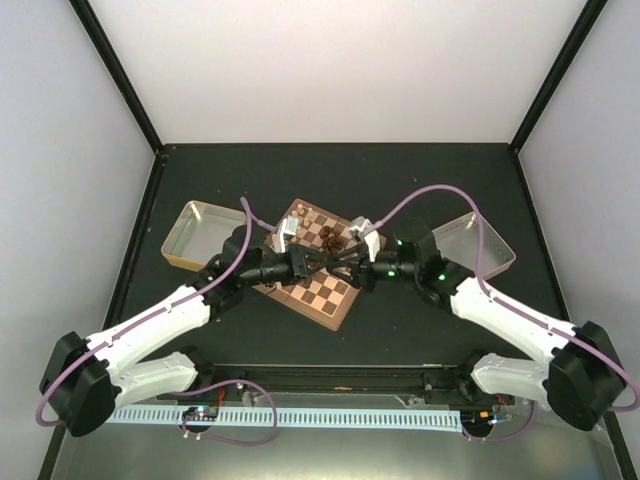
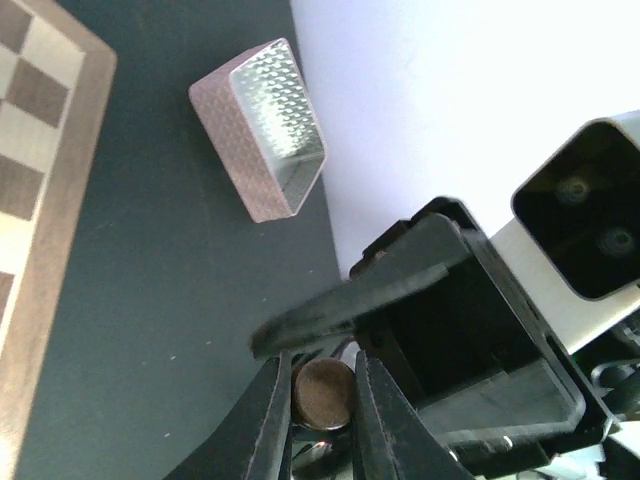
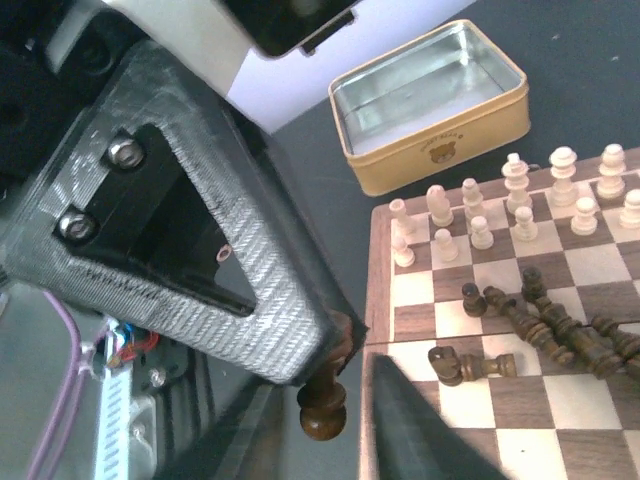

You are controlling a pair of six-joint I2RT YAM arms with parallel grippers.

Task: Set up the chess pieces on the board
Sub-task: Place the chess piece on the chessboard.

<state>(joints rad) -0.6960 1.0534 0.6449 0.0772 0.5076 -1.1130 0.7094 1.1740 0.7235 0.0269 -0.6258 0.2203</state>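
board (image 2: 62, 200) partly hidden by the arms, chess pieces (image 1: 333, 237) tiny and indistinct

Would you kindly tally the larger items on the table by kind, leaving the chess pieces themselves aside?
Metal trays: 2
Chessboard: 1
Robot arms: 2
Total: 5
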